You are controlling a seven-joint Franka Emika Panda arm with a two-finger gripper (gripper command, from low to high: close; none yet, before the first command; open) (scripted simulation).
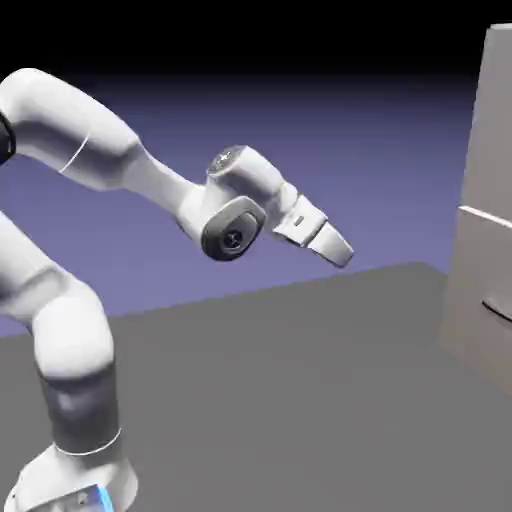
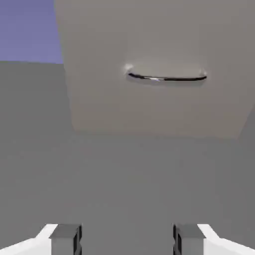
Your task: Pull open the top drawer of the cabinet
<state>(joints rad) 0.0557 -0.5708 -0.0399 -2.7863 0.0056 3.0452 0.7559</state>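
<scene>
The cabinet [image 1: 480, 290] stands at the exterior view's right edge, a tall grey-beige box split by a thin pale seam [image 1: 485, 215]. The top drawer [image 1: 492, 120] is the plain panel above that seam. My gripper [image 1: 342, 248] hangs in the air well left of the cabinet, pointing toward it and slightly down, touching nothing. In the hand view the gripper [image 2: 127, 241] is open, with its fingertips [image 2: 64, 239] wide apart and nothing between them. That view faces the cabinet's lower panel [image 2: 149, 109]; the top drawer is outside it.
A small grey bar handle [image 2: 165, 77] sits on the lower panel, also visible below the seam as the handle [image 1: 497, 308]. The grey table [image 1: 300, 400] stretches between the arm's base and the cabinet.
</scene>
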